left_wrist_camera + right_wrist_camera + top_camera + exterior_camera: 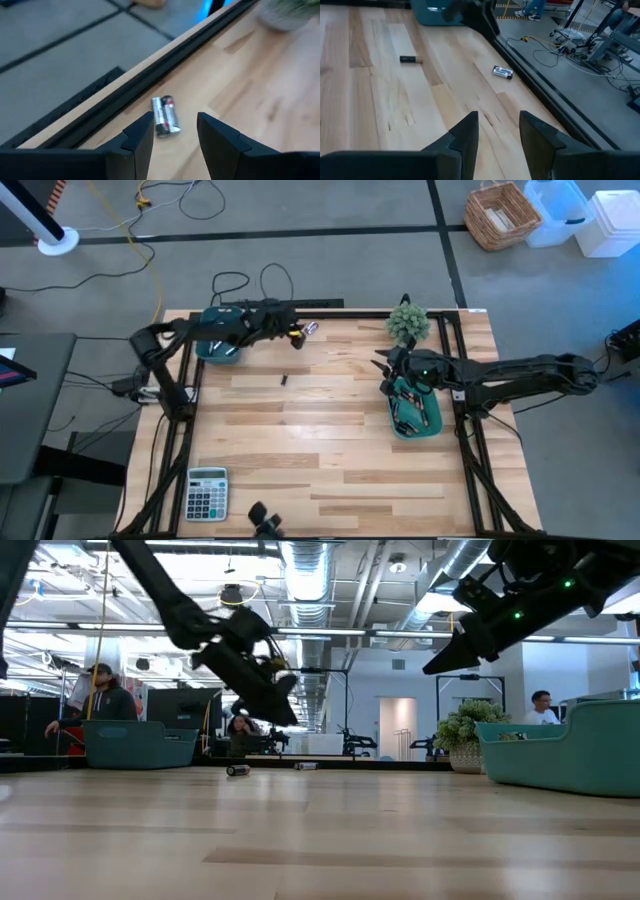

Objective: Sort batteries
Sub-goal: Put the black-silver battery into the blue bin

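Two batteries point(165, 116), one silver and one dark, lie side by side on the wood near the table's far edge point(311, 328). My left gripper point(175, 135) hovers just short of them, open, its fingers touching nothing. It reaches over from the left teal bin point(218, 350). A single dark battery point(283, 379) lies farther in on the table point(411, 59). My right gripper point(383, 365) stands open in the air at the far end of the right teal bin point(432, 427), which holds several batteries. Nothing is between its fingers point(499, 130).
A small potted plant point(408, 322) stands at the far edge, right of the battery pair. A grey calculator point(207, 492) lies at the near left corner. A black rail point(150, 75) runs along the table's far edge. People stand in the room behind point(100, 700).
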{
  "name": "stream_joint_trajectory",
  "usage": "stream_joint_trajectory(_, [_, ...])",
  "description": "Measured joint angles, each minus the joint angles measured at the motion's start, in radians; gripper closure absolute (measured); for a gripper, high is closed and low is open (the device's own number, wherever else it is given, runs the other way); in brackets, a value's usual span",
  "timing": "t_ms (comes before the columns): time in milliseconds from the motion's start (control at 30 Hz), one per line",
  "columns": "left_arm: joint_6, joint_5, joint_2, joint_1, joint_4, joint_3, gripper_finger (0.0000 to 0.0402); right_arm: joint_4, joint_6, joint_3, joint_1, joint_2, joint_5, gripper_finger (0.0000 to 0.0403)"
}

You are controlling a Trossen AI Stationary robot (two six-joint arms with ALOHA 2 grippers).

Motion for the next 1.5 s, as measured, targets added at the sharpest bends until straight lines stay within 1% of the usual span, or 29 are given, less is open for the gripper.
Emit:
stream_joint_trajectory(133, [0.004, 0.005, 0.098, 0.02, -0.097, 0.124, 0.0258, 0.0, -0.013, 0.0, 0.0, -0.001, 0.0, 0.0249])
stream_joint_trajectory(267, [0.025, 0.006, 0.172, 0.037, -0.138, 0.207, 0.0258, -0.002, -0.014, 0.0, 0.0, 0.001, -0.001, 0.0249])
stream_joint_trajectory(500, [0.039, 0.021, 0.268, 0.067, -0.259, 0.327, 0.0258, -0.001, -0.019, 0.0, 0.0, 0.001, -0.001, 0.0249])
stream_joint_trajectory(733, [0.07, 0.096, 0.289, 0.08, -0.268, 0.349, 0.0258, -0.001, -0.022, 0.0, 0.0, 0.001, -0.001, 0.0249])
stream_joint_trajectory(1067, [0.102, 0.109, 0.308, 0.084, -0.325, 0.347, 0.0258, 0.011, -0.03, 0.0, -0.001, 0.001, -0.002, 0.0249])
stream_joint_trajectory(1233, [0.097, 0.117, 0.339, 0.084, -0.309, 0.353, 0.0258, 0.014, -0.029, 0.0, -0.001, 0.001, -0.002, 0.0249])
stream_joint_trajectory(1367, [0.091, 0.115, 0.337, 0.083, -0.293, 0.352, 0.0258, 0.014, -0.029, 0.0, -0.001, 0.001, -0.002, 0.0249])
stream_joint_trajectory(1500, [0.107, 0.114, 0.338, 0.087, -0.319, 0.352, 0.0258, 0.014, -0.029, 0.0, -0.002, 0.001, -0.002, 0.0249])
